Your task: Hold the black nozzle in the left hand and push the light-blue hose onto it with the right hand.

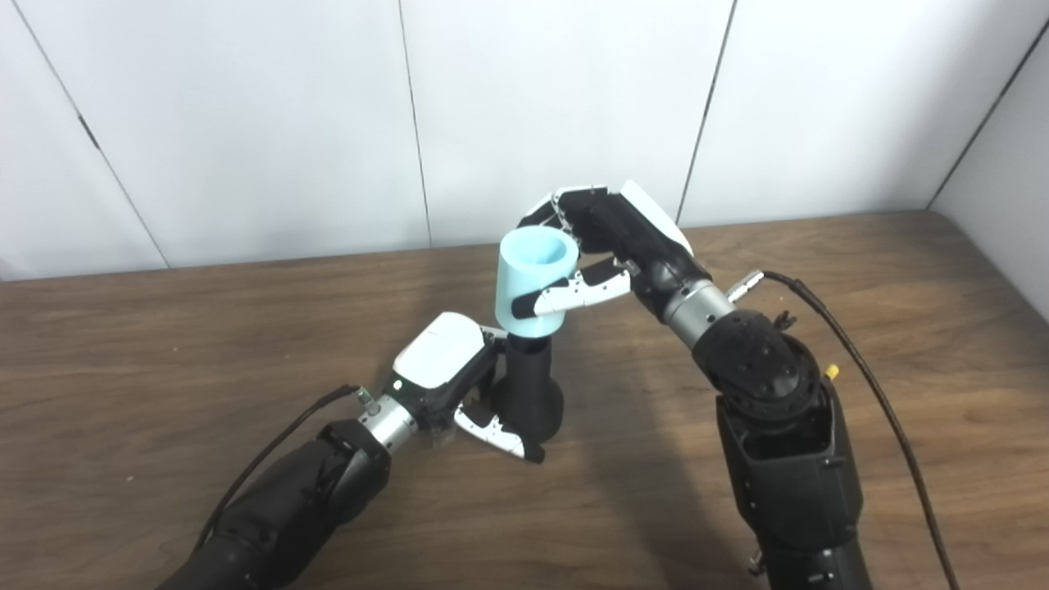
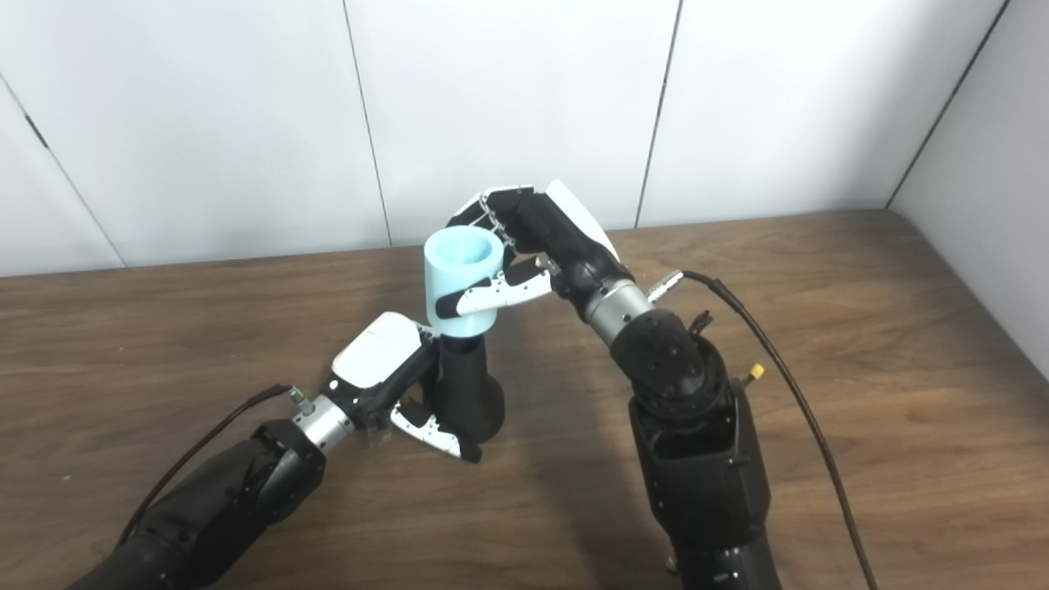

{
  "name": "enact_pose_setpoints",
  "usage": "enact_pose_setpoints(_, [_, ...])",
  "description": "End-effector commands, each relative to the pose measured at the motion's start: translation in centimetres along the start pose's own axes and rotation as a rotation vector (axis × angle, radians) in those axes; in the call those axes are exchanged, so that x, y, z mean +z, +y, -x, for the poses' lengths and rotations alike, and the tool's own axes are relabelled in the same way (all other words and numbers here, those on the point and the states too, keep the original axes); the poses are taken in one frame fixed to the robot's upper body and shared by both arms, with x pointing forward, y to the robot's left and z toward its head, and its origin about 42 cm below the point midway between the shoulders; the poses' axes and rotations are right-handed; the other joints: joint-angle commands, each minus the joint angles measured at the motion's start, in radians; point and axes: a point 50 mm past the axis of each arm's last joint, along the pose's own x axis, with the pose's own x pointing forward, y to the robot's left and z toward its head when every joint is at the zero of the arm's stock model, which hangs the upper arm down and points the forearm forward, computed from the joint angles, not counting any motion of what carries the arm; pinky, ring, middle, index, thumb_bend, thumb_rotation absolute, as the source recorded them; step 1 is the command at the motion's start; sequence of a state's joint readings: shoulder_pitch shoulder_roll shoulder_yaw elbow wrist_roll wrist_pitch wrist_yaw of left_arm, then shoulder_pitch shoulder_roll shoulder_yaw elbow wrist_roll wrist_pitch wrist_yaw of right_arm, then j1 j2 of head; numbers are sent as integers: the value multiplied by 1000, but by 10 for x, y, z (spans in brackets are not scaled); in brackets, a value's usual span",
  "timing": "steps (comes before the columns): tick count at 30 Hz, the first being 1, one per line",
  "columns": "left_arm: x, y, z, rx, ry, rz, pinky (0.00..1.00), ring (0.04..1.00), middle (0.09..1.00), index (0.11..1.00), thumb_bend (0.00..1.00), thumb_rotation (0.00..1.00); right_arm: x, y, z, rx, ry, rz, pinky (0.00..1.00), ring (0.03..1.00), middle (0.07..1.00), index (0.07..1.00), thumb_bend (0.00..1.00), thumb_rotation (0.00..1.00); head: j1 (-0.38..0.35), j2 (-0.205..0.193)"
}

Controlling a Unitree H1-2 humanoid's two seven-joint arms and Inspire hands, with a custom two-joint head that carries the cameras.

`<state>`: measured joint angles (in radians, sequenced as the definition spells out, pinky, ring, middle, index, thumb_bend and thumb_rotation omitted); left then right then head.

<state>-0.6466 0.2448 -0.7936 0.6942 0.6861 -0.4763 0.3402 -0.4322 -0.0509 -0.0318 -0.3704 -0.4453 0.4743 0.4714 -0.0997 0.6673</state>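
Note:
The black nozzle (image 1: 529,387) stands upright on the wooden table (image 1: 164,344), wide base down and narrow neck up. My left hand (image 1: 447,373) is shut on its base from the left, thumb wrapped across the front. The light-blue hose (image 1: 533,283), a short open-topped tube, sits over the top of the nozzle's neck. My right hand (image 1: 610,238) is shut on the hose from the right, thumb across its front and fingers behind. In the right eye view the hose (image 2: 463,283) and the nozzle (image 2: 465,385) line up the same way.
A black cable (image 1: 869,385) runs from my right wrist down the right side of the table. White wall panels (image 1: 557,106) close the far edge, and a side wall (image 1: 1000,205) stands at the right.

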Motion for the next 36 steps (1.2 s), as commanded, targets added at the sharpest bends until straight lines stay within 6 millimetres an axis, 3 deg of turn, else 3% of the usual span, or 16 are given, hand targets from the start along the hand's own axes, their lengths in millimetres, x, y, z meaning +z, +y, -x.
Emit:
enact_pose_setpoints(1, [35,-126,70,-403,113,102,308,400,448,511,502,0,26,-9,-3,-27,-84,24,316,443,488,480,522,0,1,0])
enact_pose_setpoints(36, [34,-122,68,-386,105,93,303,400,443,514,502,0,1,12,12,94,32,39,298,428,470,500,522,0,31,37])
